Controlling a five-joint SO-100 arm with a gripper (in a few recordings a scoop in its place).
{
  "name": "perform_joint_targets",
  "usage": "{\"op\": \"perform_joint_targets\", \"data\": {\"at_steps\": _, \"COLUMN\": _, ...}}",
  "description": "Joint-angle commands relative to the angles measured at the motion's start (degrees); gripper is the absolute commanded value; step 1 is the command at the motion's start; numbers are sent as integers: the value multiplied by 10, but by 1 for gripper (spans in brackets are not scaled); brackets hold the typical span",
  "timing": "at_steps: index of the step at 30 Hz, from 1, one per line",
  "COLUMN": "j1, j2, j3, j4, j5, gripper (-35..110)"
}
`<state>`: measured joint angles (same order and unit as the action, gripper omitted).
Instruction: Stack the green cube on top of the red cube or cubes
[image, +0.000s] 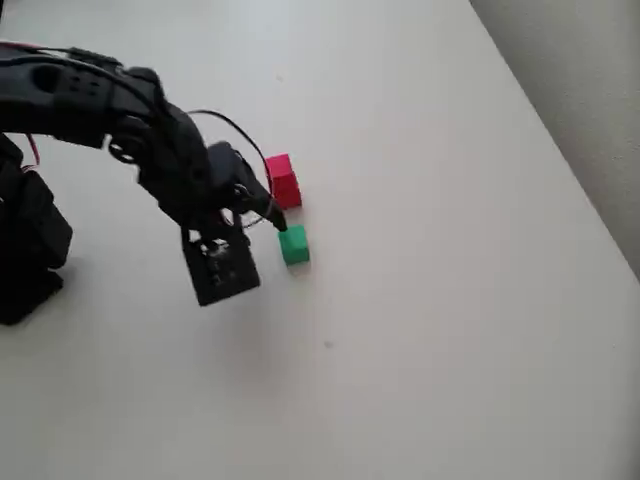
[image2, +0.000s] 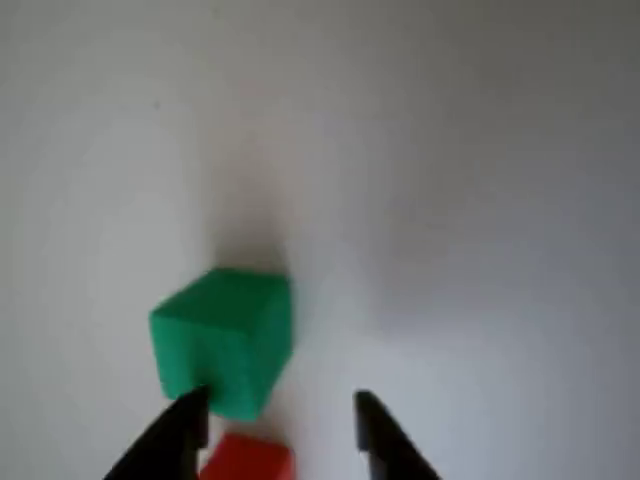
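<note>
Closest to the wrist camera, the gripper (image2: 282, 425) shows as two dark fingertips (image2: 180, 425) rising from the bottom edge, parted with bare table between them; the jaws stand open and hold nothing. The left tip overlaps the lower corner of the green cube (image2: 222, 340), though whether it touches the cube or only hangs in front of it cannot be told from this angle. Between the tips, cut off by the bottom edge, sits a patch of the red cube (image2: 245, 462); only its top shows in this view, so its height cannot be read there.

Seen from overhead, the gripper (image: 278, 222) hangs off a black arm (image: 150, 140) that reaches in from the left, its tip just at the upper-left edge of the green cube (image: 294, 245). The green cube rests on the white table (image: 450, 330), not lifted. The red cube (image: 283, 181) stands near it, further up the picture, apart from the green one by a narrow gap, and looks taller than it is wide.

Probably the open jaws sit low beside the green cube because a grasp is being lined up: the cube lies off toward one finger, not centred between them, so a sideways correction seems needed before closing. The stacking itself is not yet begun.

Much of the gripper's body in the overhead view is one dark mass, and its second finger is hard to separate from the wrist housing. Both views are soft.
</note>
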<state>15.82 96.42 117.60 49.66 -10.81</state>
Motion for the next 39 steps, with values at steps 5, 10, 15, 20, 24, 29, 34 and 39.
{"op": "perform_joint_targets", "data": {"at_steps": 5, "j1": 16, "j2": -35, "j3": -98, "j4": -1, "j5": 9, "gripper": 18}}
{"op": "perform_joint_targets", "data": {"at_steps": 10, "j1": 18, "j2": -34, "j3": -112, "j4": 25, "j5": 7, "gripper": 18}}
{"op": "perform_joint_targets", "data": {"at_steps": 15, "j1": 19, "j2": -26, "j3": -121, "j4": 33, "j5": 6, "gripper": 18}}
{"op": "perform_joint_targets", "data": {"at_steps": 20, "j1": 18, "j2": -69, "j3": -149, "j4": 36, "j5": 4, "gripper": 18}}
{"op": "perform_joint_targets", "data": {"at_steps": 24, "j1": 20, "j2": -109, "j3": -178, "j4": 42, "j5": -2, "gripper": 18}}
{"op": "perform_joint_targets", "data": {"at_steps": 29, "j1": 21, "j2": -131, "j3": -191, "j4": 43, "j5": -7, "gripper": 17}}
{"op": "perform_joint_targets", "data": {"at_steps": 34, "j1": 22, "j2": -140, "j3": -194, "j4": 43, "j5": -11, "gripper": 8}}
{"op": "perform_joint_targets", "data": {"at_steps": 39, "j1": 22, "j2": -130, "j3": -194, "j4": 54, "j5": -13, "gripper": -2}}
